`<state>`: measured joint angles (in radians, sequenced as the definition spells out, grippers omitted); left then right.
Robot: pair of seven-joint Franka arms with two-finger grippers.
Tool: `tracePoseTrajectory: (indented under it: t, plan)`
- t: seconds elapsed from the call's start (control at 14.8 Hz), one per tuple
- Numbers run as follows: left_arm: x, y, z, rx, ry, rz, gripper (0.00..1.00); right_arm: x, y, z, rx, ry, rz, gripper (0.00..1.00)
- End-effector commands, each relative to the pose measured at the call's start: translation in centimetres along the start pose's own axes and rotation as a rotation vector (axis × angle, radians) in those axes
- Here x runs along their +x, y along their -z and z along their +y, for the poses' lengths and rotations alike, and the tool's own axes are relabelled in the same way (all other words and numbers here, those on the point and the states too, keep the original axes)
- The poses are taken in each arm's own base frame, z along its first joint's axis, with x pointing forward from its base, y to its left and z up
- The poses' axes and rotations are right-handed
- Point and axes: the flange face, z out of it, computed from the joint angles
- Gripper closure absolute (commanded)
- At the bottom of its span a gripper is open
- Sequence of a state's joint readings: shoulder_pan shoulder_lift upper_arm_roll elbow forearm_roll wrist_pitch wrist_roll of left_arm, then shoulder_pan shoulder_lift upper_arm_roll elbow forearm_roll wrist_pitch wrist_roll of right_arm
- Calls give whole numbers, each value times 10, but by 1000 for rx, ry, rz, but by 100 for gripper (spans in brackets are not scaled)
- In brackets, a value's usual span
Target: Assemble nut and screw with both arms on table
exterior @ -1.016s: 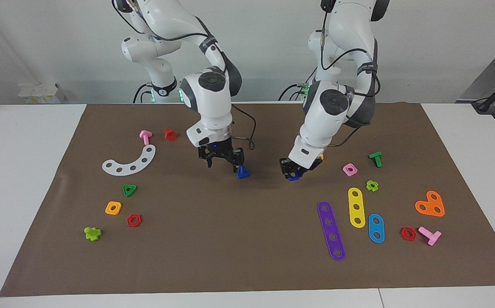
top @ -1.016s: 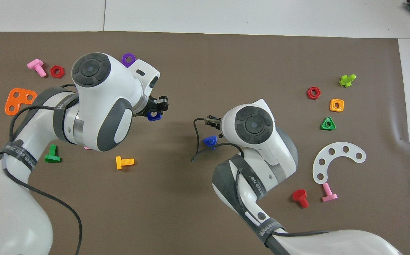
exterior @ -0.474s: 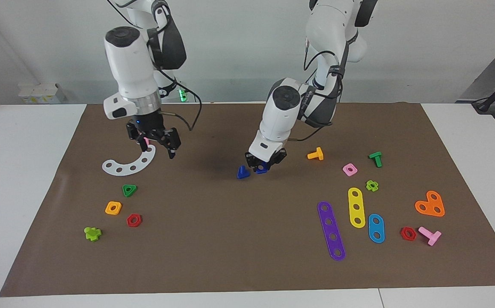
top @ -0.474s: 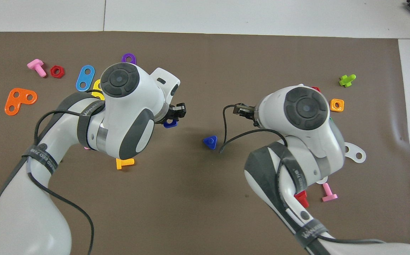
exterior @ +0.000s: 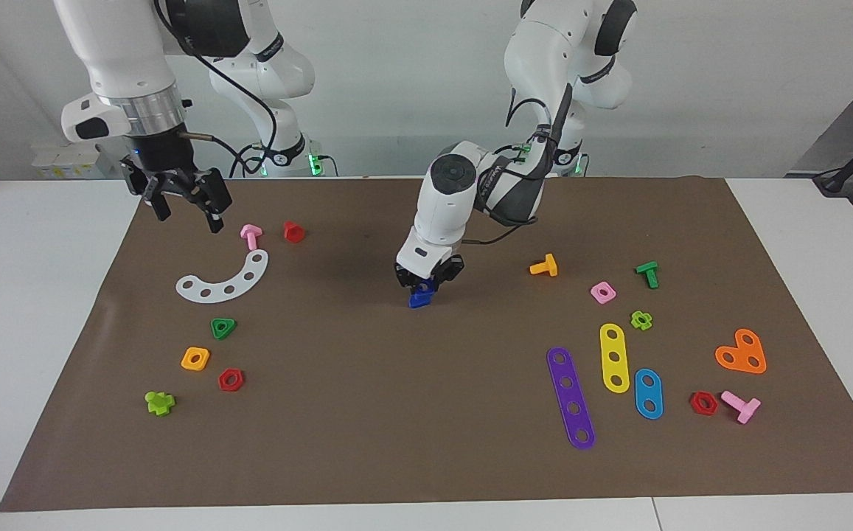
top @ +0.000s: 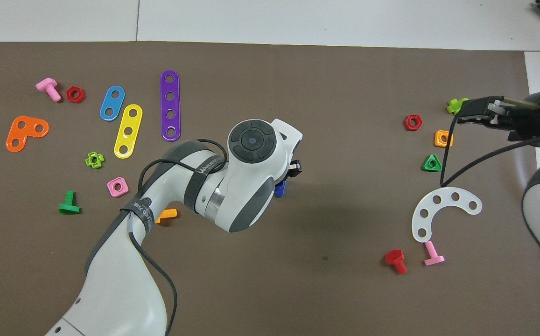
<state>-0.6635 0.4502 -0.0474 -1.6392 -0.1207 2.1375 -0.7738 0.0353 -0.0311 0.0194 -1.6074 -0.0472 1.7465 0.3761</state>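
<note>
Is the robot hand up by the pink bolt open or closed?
Open. The right gripper hangs in the air with its two black fingers spread apart and nothing between them, above the mat's edge near the pink bolt.

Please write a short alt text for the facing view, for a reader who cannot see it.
The left gripper, shut on the nut, holds it directly over the screw at the middle of the brown mat. The right gripper, open and empty, hangs high above the mat's corner. Colourful plastic parts lie scattered toward both ends.
</note>
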Motion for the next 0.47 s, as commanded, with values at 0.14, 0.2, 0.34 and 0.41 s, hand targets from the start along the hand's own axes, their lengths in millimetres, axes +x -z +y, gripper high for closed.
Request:
tracePoseTrajectory:
  t: [0.14,0.2,0.34,0.41]
  plan:
    - [-12,-11,10,6,26,-5,100,-3,3,1,12,45,-91,0]
    - [-13,-12,10,8,26,-5,100,-7,1,2,5,47,-108,0]
    - [-17,-18,9,20,22,-9,100,-15,-3,3,-4,56,-144,0]
    - [-19,-22,7,27,23,-15,100,-16,-3,3,-4,75,-148,0]
